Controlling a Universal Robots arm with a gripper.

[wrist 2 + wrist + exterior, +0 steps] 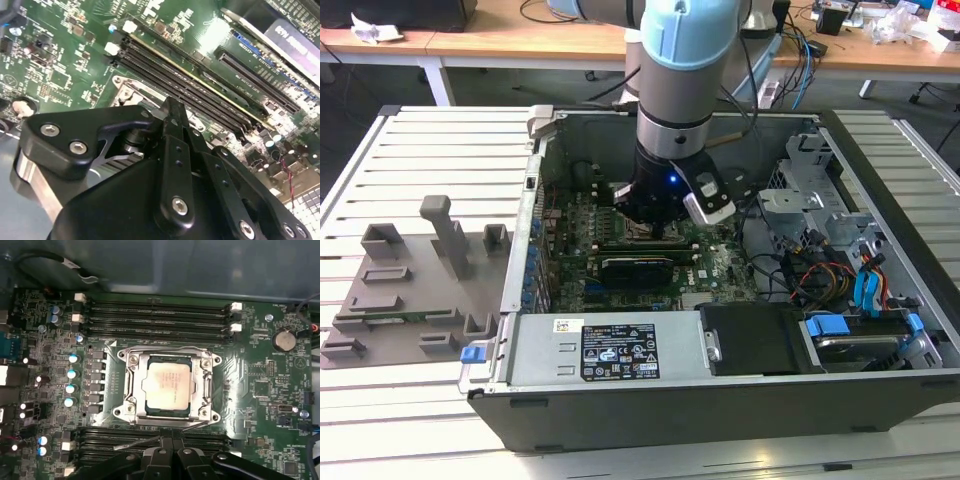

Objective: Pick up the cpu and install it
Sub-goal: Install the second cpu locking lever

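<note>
Exterior view: hung low inside the open computer case (pixel 740 400), arm (pixel 675 90) upright over the middle of the motherboard (pixel 720 265), gripper (pixel 655 218) close above the socket area. Set on a slatted white table (pixel 420 140), with a grey plastic tray (pixel 415 290) of upright holders just beside the case toward the exterior view's left.

Second wrist view: black metal linkages and bolted fingers (pixel 175 130) drawn narrow, tips nearly together, nothing seen between them. Green board and long black memory slots (pixel 200 85) beyond.

First wrist view: seated flat in the metal-framed socket (pixel 167 385) at the board's middle, the cpu (pixel 167 384), square, dull silvery top, thin darker rim. Load plate apparently down around it; lever (pixel 137 442) lying loose near the fingers.

Judged risks: snagging that thin lever or scraping the memory slots, given the little clearance; bent socket pins possible if pressed down on a chip not fully settled.
</note>
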